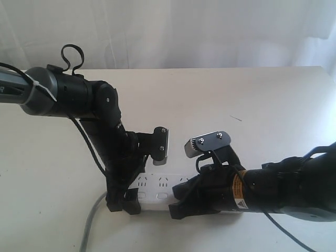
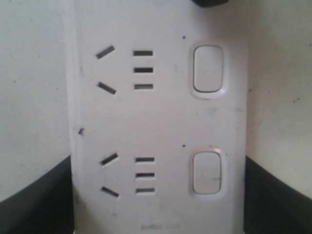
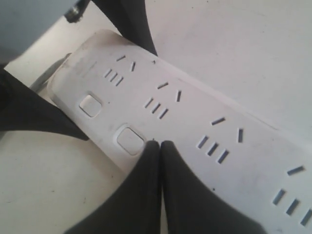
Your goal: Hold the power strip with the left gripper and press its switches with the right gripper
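Observation:
The white power strip (image 1: pixel 157 188) lies at the table's near edge, mostly covered by both arms. My left gripper (image 1: pixel 125 198) is shut on its left end. In the left wrist view the strip (image 2: pixel 161 117) fills the gap between the black fingers (image 2: pixel 34 200), with two buttons (image 2: pixel 208 68) showing. My right gripper (image 1: pixel 179 206) is shut. Its joined tips (image 3: pixel 160 145) rest on the strip (image 3: pixel 204 122) right beside the second button (image 3: pixel 130 141). The first button (image 3: pixel 90 105) is uncovered. The grey cord (image 1: pixel 92 220) trails off the left end.
The strip lies on a white table (image 1: pixel 262 105), with a white curtain (image 1: pixel 184 31) behind its far edge. The right arm's bulky black body with the yellow sticker (image 1: pixel 239 191) lies over the strip's right half.

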`<state>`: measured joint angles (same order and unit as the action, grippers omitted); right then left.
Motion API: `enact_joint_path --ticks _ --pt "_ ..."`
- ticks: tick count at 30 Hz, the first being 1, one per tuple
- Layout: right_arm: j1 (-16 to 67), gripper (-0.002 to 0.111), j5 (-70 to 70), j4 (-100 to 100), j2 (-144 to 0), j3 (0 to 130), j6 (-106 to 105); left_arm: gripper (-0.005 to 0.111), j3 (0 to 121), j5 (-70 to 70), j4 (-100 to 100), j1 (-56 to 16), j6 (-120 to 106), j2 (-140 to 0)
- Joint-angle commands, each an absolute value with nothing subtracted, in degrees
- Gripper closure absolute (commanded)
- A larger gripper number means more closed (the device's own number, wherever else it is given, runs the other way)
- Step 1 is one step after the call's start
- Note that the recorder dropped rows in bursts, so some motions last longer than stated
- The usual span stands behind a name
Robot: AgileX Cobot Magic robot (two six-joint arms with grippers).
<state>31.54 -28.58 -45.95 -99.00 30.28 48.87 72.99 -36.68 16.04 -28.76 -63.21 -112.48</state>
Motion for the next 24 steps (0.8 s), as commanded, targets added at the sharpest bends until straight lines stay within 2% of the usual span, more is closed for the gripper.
enact_joint_path --ticks 1,17,24 --pt "31.6 0.108 -22.2 -46.3 -99.4 30.0 48.6 0.107 72.3 -39.6 14.8 -28.7 -63.1 -112.7" --pt "31.6 0.108 -19.7 -46.7 -99.4 28.6 51.0 0.107 72.3 -39.5 14.7 -28.7 -63.1 -112.7" --pt "31.6 0.108 -19.7 -56.4 -99.4 28.6 59.5 0.107 72.3 -39.5 14.7 -28.7 -63.1 -112.7"
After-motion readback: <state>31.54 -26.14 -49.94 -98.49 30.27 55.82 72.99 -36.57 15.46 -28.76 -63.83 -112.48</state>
